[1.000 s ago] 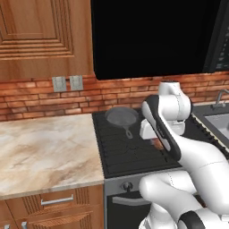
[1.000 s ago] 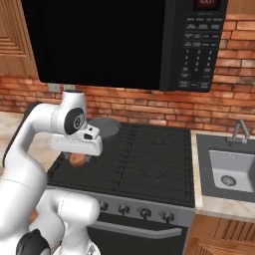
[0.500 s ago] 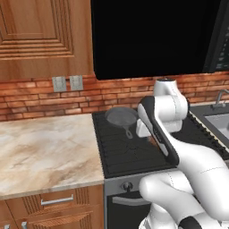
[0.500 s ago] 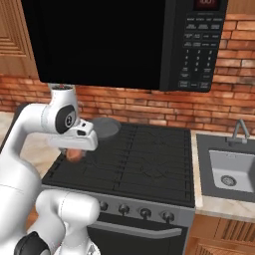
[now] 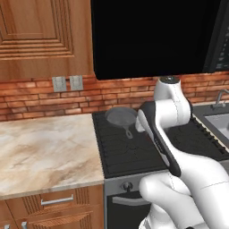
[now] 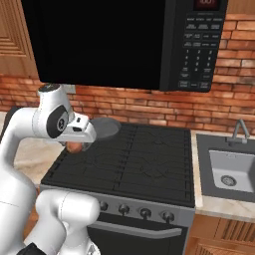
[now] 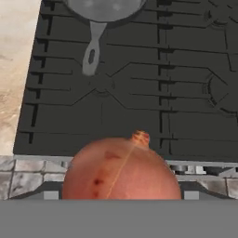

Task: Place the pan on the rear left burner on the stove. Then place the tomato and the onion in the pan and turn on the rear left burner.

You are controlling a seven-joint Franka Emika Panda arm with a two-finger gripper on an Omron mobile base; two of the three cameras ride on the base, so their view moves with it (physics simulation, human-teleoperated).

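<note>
The arm has swung left toward the pan on the stove, its gripper clamped around the onion, so the drop looks close.

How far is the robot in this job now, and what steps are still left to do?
Done: the pan sits on the rear left burner of the stove. In hand: the onion fills the space right before the hand, over the stove's front left, so it seems carried, with the pan ahead. Left: drop the onion in the pan, add the tomato, turn the burner knob.
</note>
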